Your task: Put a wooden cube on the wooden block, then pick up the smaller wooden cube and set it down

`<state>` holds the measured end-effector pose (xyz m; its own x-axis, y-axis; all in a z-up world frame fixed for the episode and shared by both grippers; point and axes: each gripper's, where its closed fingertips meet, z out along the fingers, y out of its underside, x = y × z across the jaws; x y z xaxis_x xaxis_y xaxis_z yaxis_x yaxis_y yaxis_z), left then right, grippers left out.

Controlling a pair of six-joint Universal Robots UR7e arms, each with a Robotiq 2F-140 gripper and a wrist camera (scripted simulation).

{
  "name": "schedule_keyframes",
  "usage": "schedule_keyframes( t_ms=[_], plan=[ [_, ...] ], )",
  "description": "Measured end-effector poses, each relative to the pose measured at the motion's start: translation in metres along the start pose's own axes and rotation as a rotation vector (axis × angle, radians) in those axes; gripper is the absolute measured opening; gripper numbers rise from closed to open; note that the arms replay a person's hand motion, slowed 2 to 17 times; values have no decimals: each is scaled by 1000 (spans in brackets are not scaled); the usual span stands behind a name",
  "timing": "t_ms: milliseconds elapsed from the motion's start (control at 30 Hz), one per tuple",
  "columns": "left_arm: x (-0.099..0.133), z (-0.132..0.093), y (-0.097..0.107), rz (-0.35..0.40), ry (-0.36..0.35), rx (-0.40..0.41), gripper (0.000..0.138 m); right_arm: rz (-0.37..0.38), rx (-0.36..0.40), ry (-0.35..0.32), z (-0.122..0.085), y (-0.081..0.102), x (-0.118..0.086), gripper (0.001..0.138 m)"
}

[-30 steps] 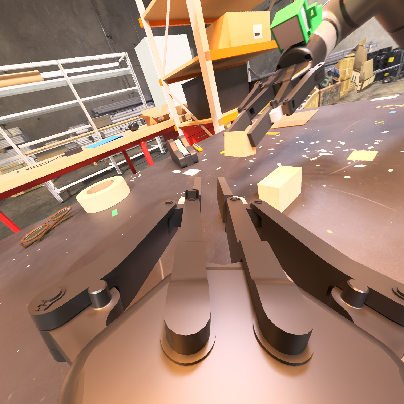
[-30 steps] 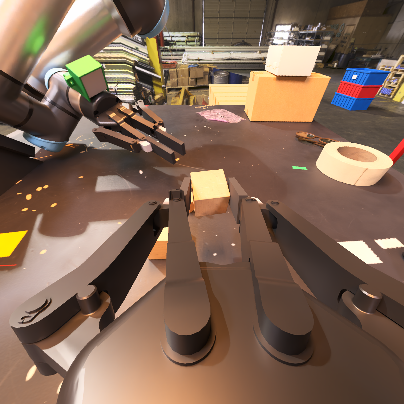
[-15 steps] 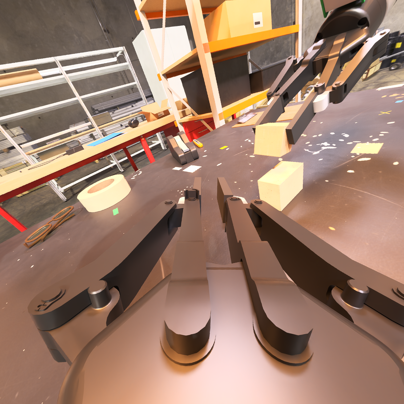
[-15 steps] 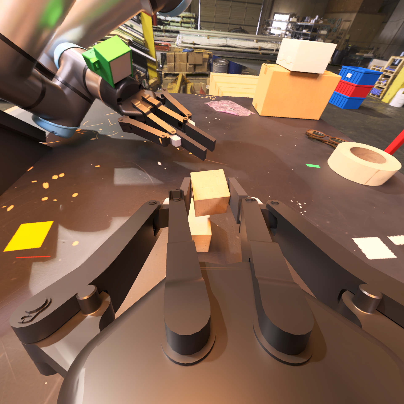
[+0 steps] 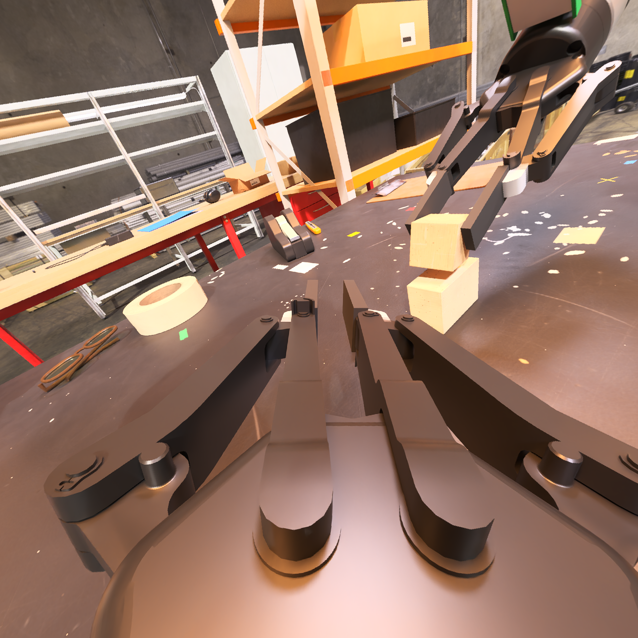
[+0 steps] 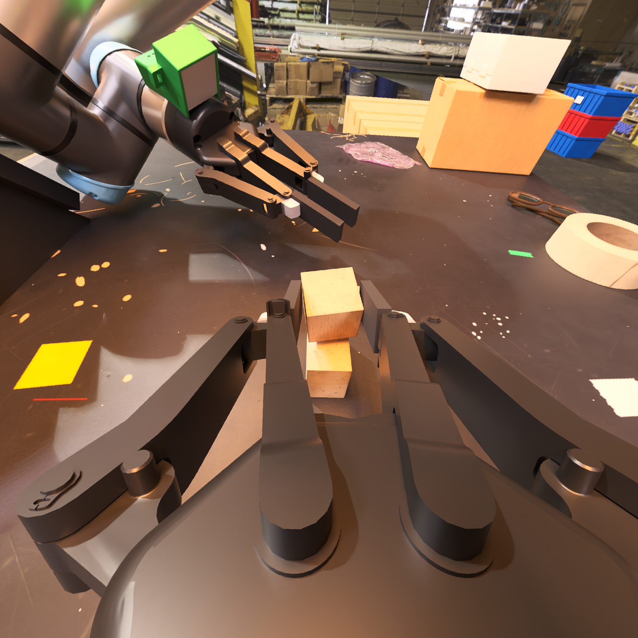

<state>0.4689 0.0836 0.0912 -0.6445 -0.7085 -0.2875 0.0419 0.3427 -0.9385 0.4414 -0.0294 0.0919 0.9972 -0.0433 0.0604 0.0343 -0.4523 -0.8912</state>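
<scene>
My right gripper (image 6: 331, 297) is shut on a pale wooden cube (image 6: 331, 303). It holds the cube directly over a longer wooden block (image 6: 328, 369) that lies on the dark table. In the left wrist view the cube (image 5: 433, 241) sits at the top of the block (image 5: 442, 300), slightly tilted; I cannot tell whether they touch. The right gripper (image 5: 438, 234) comes down on it from above right. My left gripper (image 5: 329, 290) is open and empty, low over the table just left of the block. It also shows in the right wrist view (image 6: 345, 221), beyond the cube.
A masking tape roll (image 5: 165, 303) and brown glasses (image 5: 76, 359) lie to the left. A tape dispenser (image 5: 290, 234) and a yellow knife (image 5: 312, 228) lie farther back. A cardboard box (image 6: 483, 127) and a crumpled pink bag (image 6: 376, 155) sit at the table's far side.
My right gripper has carried the cube sideways from beyond the block to right over it and lowered it. My left gripper has stayed in place, still open.
</scene>
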Motion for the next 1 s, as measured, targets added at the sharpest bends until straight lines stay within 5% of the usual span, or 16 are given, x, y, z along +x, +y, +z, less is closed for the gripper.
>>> schedule_keyframes(
  t_ms=[1000],
  plan=[
    [1, 2, 2, -3, 11, -14, 20, 5, -17, -10, 6, 8, 0, 44]
  ],
)
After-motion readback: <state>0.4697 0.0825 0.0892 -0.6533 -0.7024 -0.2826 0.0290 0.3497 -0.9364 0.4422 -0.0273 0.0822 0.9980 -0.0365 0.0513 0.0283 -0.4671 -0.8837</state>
